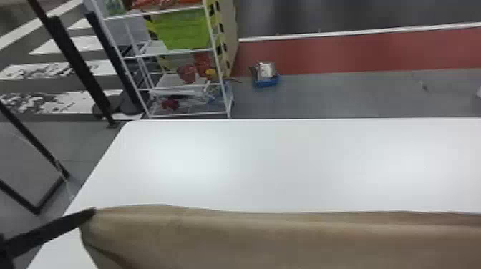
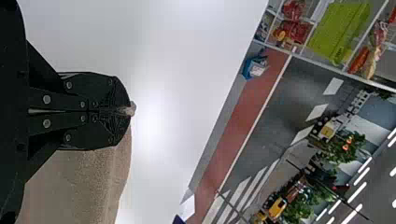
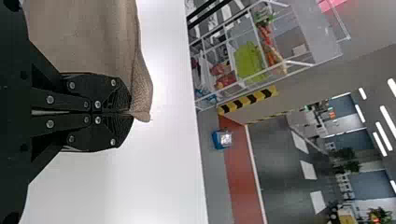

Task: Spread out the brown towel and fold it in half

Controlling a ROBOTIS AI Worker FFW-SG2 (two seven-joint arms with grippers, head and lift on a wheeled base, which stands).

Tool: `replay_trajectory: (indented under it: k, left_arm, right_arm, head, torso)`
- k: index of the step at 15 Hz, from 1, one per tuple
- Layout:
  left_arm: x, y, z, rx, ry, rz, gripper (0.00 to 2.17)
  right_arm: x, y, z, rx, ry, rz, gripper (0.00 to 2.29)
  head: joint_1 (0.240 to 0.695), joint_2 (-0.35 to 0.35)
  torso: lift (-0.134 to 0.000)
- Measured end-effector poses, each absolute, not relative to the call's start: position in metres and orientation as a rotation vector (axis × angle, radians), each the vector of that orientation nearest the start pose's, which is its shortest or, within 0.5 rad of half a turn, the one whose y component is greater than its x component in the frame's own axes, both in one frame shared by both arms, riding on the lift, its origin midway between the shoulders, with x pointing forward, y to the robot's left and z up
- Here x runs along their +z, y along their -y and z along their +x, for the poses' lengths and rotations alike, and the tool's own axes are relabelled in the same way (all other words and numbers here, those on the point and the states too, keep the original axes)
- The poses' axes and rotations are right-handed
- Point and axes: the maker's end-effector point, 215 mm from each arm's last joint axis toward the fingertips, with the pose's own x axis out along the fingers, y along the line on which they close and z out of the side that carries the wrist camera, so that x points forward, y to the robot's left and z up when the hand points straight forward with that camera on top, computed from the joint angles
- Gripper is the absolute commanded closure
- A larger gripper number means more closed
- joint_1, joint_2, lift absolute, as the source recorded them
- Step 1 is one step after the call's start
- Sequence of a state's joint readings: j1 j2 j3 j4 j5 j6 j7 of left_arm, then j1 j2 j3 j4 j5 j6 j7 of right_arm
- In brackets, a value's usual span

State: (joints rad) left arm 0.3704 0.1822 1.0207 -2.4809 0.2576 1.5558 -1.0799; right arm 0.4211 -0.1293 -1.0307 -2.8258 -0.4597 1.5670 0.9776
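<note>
Where towel [image 1: 272,239] ends, white table [image 1: 279,164], shelves [image 1: 170,82] beyond

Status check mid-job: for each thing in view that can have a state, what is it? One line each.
Left end effector: closed on the towel, a small tip poking out past it.
Right end effector: closed on the towel near its edge.
Brown towel: drawn out wide between the two; contact with the table unclear.
Shelf rack: upright, loaded.
Blue container: on the floor, with things in it.
</note>
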Motion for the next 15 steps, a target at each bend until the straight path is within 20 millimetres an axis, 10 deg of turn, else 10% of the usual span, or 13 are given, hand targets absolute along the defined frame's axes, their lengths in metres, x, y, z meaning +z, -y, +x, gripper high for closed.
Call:
replay_trajectory:
  k: [9, 15]
  left_arm:
    - [-0.338, -0.407, 0.388, -0.223, -0.646, -0.384, 1.32]
    - [-0.350, -0.406, 0.442, -0.220, -0.597, -0.315, 1.32]
  right_arm:
    - [-0.378, 0.346, 0.382, 0.206, -0.813, 0.235, 1.66]
    - [-0.390, 0.372, 0.474, 0.158, -0.692, 0.063, 1.65]
  head:
    - [0.695, 0.102]
    - [0.695, 0.038]
  torso:
    - [-0.124]
    - [-0.124]
